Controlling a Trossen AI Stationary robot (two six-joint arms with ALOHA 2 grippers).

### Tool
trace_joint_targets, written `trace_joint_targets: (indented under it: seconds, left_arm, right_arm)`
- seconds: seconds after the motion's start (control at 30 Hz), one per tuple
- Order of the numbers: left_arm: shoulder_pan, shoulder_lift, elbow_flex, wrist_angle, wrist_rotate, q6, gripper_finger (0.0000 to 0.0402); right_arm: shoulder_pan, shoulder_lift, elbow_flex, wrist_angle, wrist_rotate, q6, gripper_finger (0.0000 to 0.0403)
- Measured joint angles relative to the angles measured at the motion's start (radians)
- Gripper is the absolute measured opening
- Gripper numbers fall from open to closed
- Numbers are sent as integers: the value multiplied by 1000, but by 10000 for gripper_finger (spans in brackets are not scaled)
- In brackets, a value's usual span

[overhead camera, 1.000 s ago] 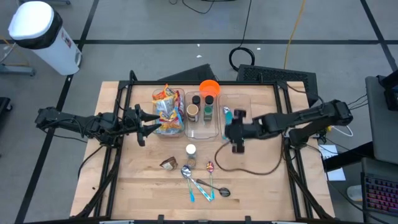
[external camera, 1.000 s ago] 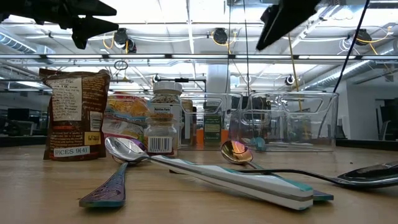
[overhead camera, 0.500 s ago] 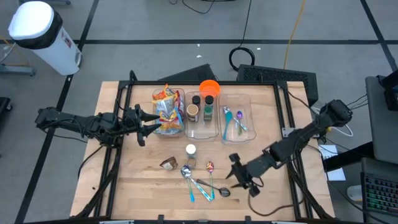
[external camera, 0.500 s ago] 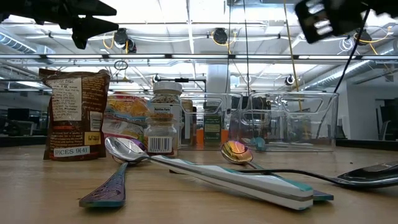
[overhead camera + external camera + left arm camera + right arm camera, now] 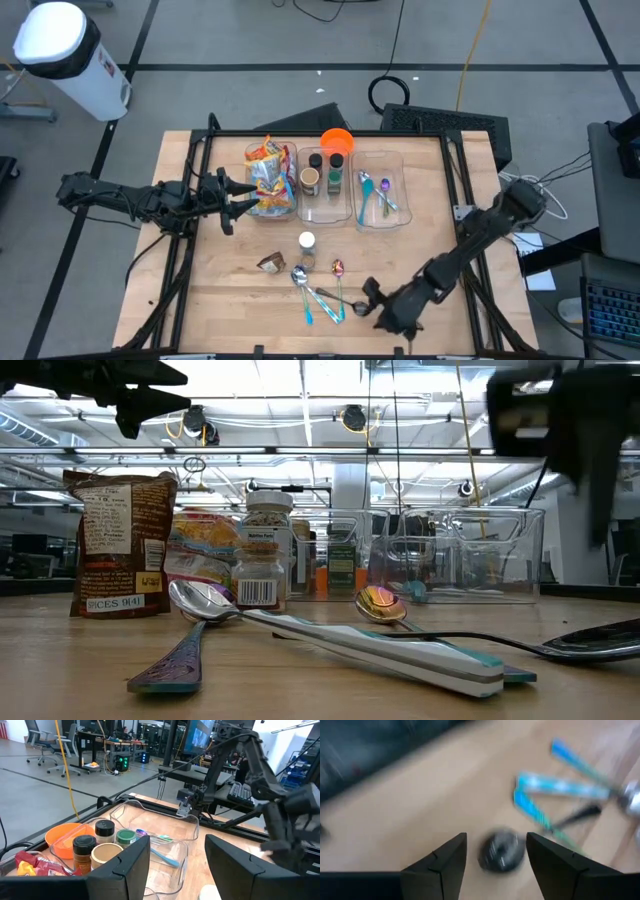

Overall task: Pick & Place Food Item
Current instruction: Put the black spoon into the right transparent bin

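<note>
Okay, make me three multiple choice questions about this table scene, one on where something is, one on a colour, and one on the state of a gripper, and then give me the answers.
1. Where is the right gripper?
A. Over the snack bin
B. Near the front edge, by the loose spoons
C. Off the table

2. What colour is the bowl behind the bins?
A. Orange
B. Green
C. White

3. How are the left gripper's fingers?
A. Shut on a jar
B. Shut on a spoon
C. Open, holding nothing

Answers: 1 B, the high view shows it low beside the dark spoon. 2 A, it shows bright orange from above. 3 C, the left wrist view shows a clear gap between the fingers.
</note>
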Motion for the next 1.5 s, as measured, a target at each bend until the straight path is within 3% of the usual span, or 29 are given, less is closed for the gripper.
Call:
trace_joint_targets:
  seconds: [0.13, 0.4, 0.8, 1.3, 1.5]
  left_arm:
    - [0, 0, 0, 0, 0, 0, 198]
    - [0, 0, 0, -1, 0, -70, 198]
    - [0, 0, 0, -1, 0, -137, 198]
    - [0, 0, 0, -1, 0, -136, 198]
    - [0, 0, 0, -1, 0, -136, 198]
  right_arm:
    - [-17, 77, 67, -152, 25, -27, 197]
    - [-35, 81, 81, -296, 54, -53, 163]
    - [3, 122, 75, -218, 59, -102, 92]
    - [5, 131, 75, -116, 79, -173, 85]
    - [1, 172, 75, -58, -41, -189, 71]
